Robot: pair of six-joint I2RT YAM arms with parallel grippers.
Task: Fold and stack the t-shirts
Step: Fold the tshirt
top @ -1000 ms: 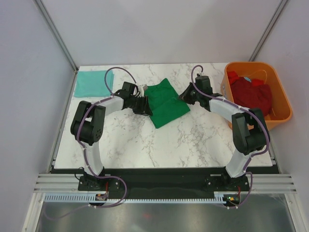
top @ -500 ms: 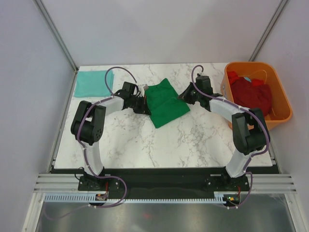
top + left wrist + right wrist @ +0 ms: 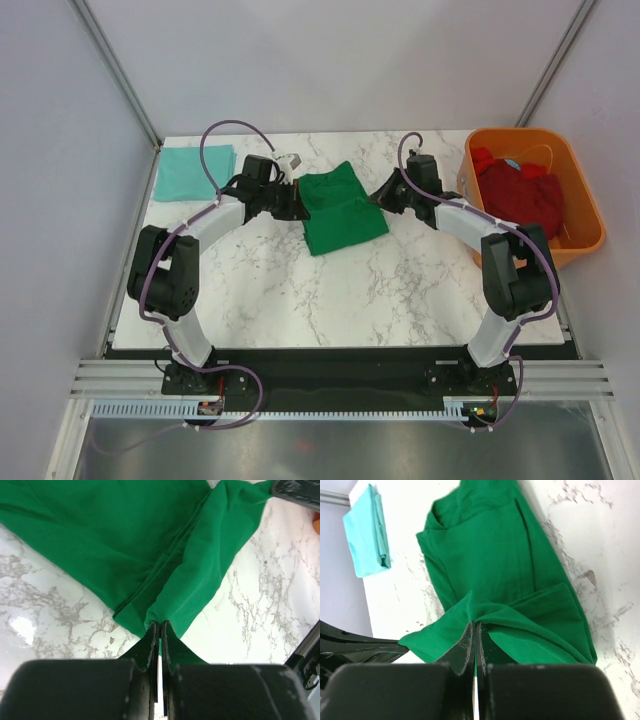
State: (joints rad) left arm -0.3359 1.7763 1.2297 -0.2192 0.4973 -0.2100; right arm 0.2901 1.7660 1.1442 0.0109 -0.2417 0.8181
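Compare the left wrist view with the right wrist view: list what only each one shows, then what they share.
Left wrist only: a dark bit of the right arm in the top right corner. Right wrist only: the folded pale teal t-shirt, and part of the left arm. Both: the dark green t-shirt on the marble table, pinched by the left gripper in one, the right gripper in the other.
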